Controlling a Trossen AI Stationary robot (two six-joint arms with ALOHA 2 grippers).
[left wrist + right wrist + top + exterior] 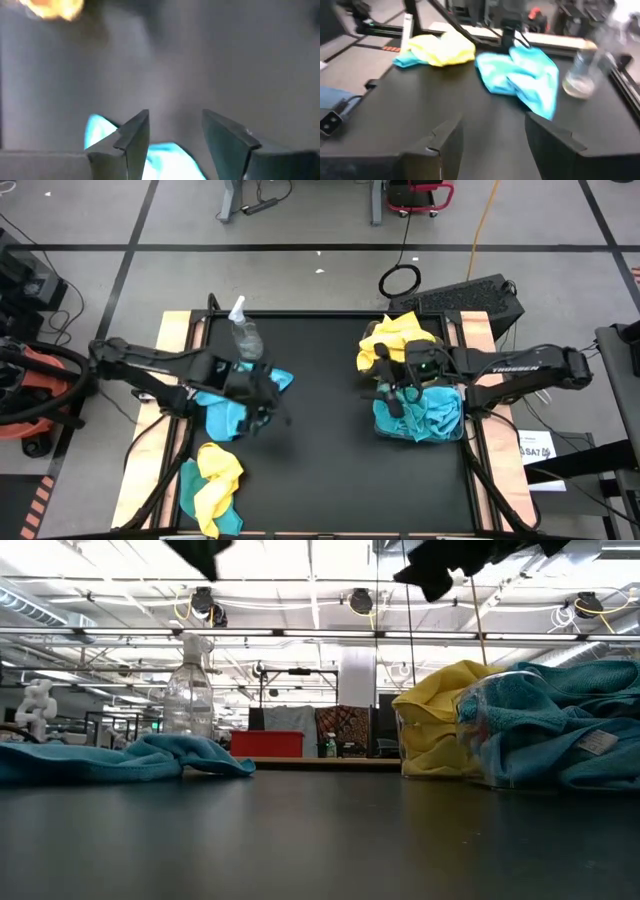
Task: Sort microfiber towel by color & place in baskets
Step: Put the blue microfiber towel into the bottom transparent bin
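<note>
High view: the left pincer [262,406] hovers over the teal towel [228,412] on the desk [330,470], nearer than the right pincer [392,392], which sits by the teal-filled basket [420,418]; low view: a spray bottle [189,692] stands behind that towel; left wrist view: fingers parted, empty, teal just beneath; right wrist view: fingers parted, empty, the towel well away.

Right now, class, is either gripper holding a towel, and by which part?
Neither. The left gripper is open above a teal towel; the right gripper is open and empty.
</note>
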